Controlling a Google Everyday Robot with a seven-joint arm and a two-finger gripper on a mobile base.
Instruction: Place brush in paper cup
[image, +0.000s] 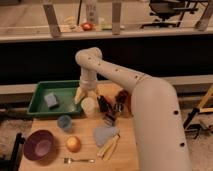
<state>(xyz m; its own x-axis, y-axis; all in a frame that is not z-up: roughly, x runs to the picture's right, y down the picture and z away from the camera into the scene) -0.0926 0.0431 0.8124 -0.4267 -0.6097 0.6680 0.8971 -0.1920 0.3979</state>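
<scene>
A pale paper cup (88, 106) stands upright on the wooden table (125, 155), just right of the green tray. My gripper (86, 95) hangs from the white arm directly above the cup's rim, fingers pointing down and spread apart, with nothing visible between them. A dark brush-like object (109, 118) lies on the table right of the cup. Another dark item (102, 103) stands next to the cup; which of the two is the brush I cannot tell.
A green tray (37, 107) at the left holds a grey-blue sponge (51, 100). A small blue cup (64, 122), a purple bowl (40, 145), a round orange fruit (73, 144), a fork (78, 160), a pale blue cloth (104, 134) and a yellow item (109, 145) fill the front.
</scene>
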